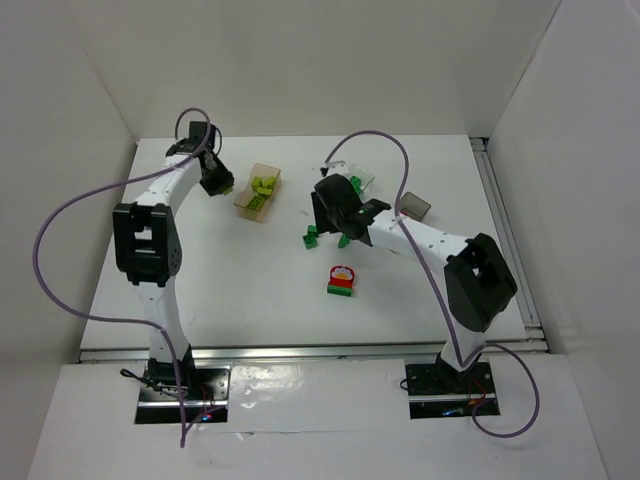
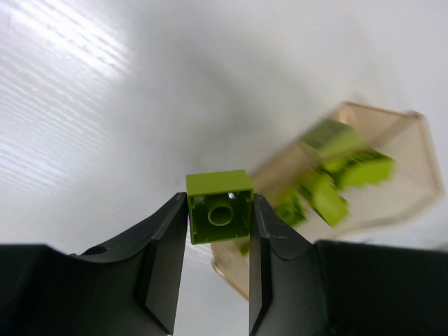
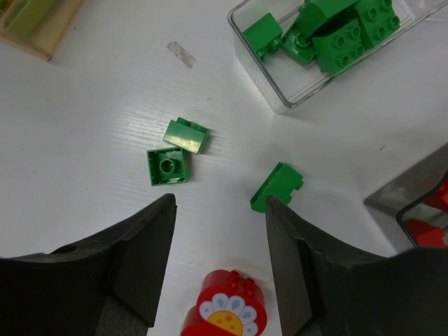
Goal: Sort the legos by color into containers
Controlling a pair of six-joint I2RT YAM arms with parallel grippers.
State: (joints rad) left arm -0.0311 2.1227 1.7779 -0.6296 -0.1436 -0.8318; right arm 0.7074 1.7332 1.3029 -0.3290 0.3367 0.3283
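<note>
- My left end effector [image 2: 218, 227] is clamped on 1 lime brick [image 2: 218, 203], with 1 finger against each side. The brick's hollow underside faces the wrist camera.
- In the top view that end effector sits at the far left of the desk [image 1: 230, 290], just beside the amber tub [image 1: 245, 203].
- The amber tub holds several lime bricks [image 2: 343, 175]. They are too blurred in the left wrist view for me to count.
- My right end effector [image 3: 220, 203] is part open with nothing between its fingers, and it hangs over the middle of the desk.
- 3 loose dark green bricks lie on the desk under it. 1 has its hollow side up [image 3: 168, 166]. 1 touches that brick's far corner [image 3: 186, 136]. 1 lies apart to the right, near the right finger [image 3: 276, 186].
- The clear tub [image 3: 269, 91] stands beyond them and holds a heap of dark green bricks [image 3: 339, 38].
- The grey tub [image 3: 395, 199] is at the right edge of the right wrist view, with red bricks [image 3: 427, 234] showing inside it.
- A red flower piece [image 3: 227, 308] stands on the desk just nearer than the right end effector. In the top view a green brick [image 1: 340, 291] sits against its near side, and I cannot tell whether the 2 are joined.
- A small scrap of tape [image 3: 180, 54] lies on the desk between the amber tub and the clear tub.
</note>
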